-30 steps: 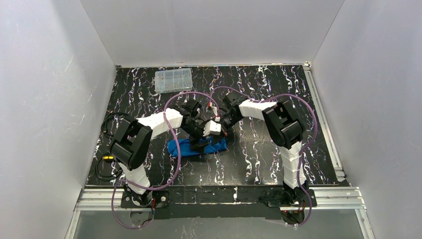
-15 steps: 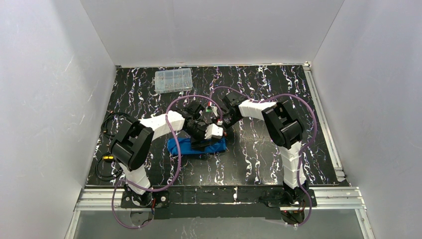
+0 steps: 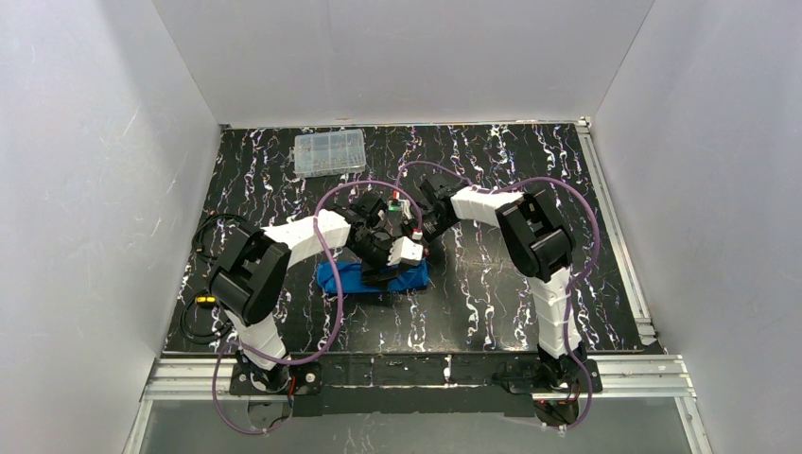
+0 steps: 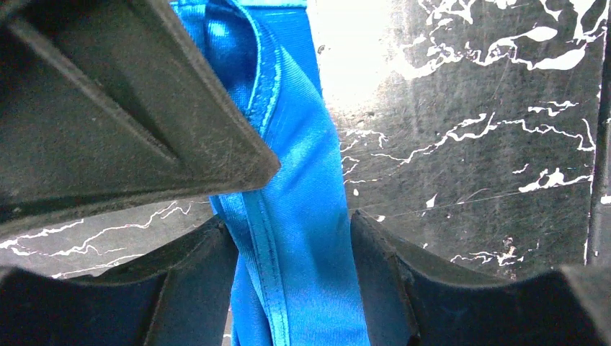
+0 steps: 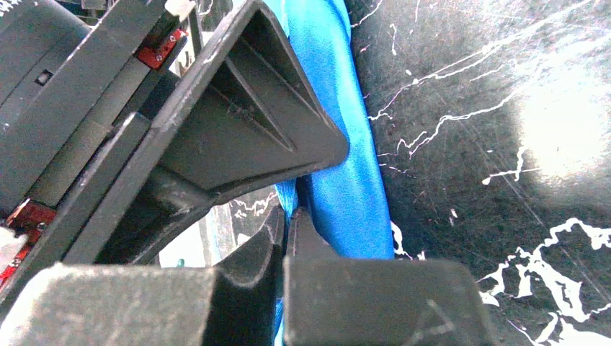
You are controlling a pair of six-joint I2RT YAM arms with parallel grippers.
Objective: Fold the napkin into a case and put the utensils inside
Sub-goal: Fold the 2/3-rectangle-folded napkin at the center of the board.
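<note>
Both wrists have crept closer together over the past second. The right forearm has swung a little leftward and the left wrist has edged toward the near side, while the blue bundle's right end has drawn in slightly. From my remote station I see the napkin (image 3: 352, 281) lying as a crumpled, elongated heap on the black marbled table (image 3: 492, 284). It sits near the table's middle, just nearside of the two meeting wrists. It is bunched rather than flat, with hems and folds running along its length.

The left gripper (image 4: 290, 225) stands low over the cloth. Its two dark fingers (image 4: 191, 288) have closed in on a thick band of fabric that fills the whole gap and touches both inner faces, so that bunch holds the jaws part-way apart. The right gripper (image 5: 290, 216) comes in from the opposite side, its jaws drawn almost together with only a thin sliver of blue hem pinched between them. Each wrist camera shows the other arm's finger as a big dark wedge lying against the same fold, so the two grippers sit just beside one another, over the heap's right half.

A clear box (image 3: 329, 152) sits well apart at the table's far left. A purple cable (image 3: 338, 307) loops across the napkin's left end.
</note>
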